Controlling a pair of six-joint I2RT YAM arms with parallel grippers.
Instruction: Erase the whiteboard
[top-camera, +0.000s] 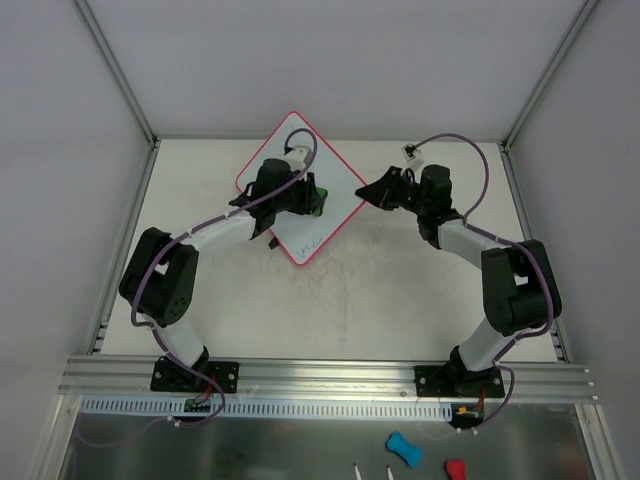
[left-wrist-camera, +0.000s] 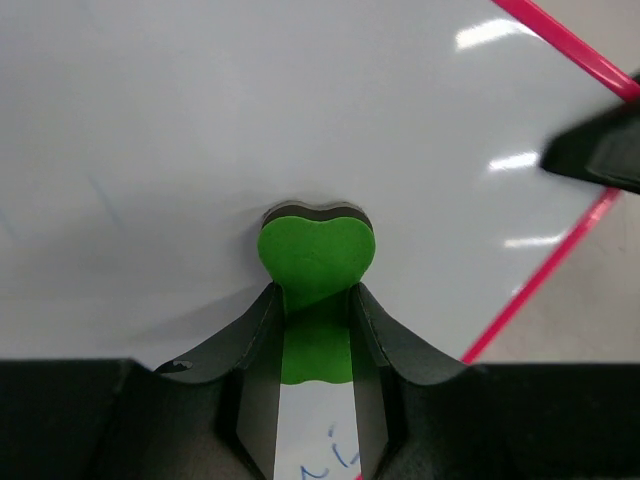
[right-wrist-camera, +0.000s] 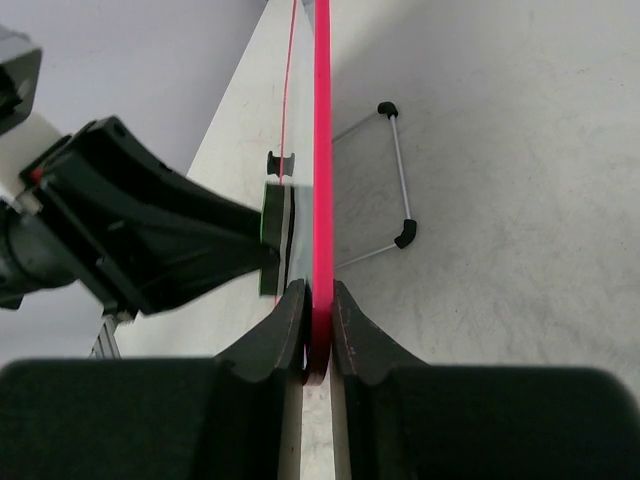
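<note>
Top view: the whiteboard (top-camera: 340, 205) sits cornerwise toward the far side of the tabletop (top-camera: 380, 300). It looks thin, light and stiff with a slick face, so it'd probably skate around unless it's pinned. Left wrist view: the left pincer (left-wrist-camera: 315, 300) is clamped on the green eraser (left-wrist-camera: 315, 255), right up against the white face. Right wrist view: the right pincer (right-wrist-camera: 318, 305) is squeezed onto the red rim at a corner, and that edge looks like the sensible place to hold it.

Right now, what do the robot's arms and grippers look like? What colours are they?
The left arm and right arm both have chunky black joints joined by smooth white tubes. A thin purple cable loops along each one. The left gripper and right gripper are black, each with two wedge-shaped fingers.
</note>
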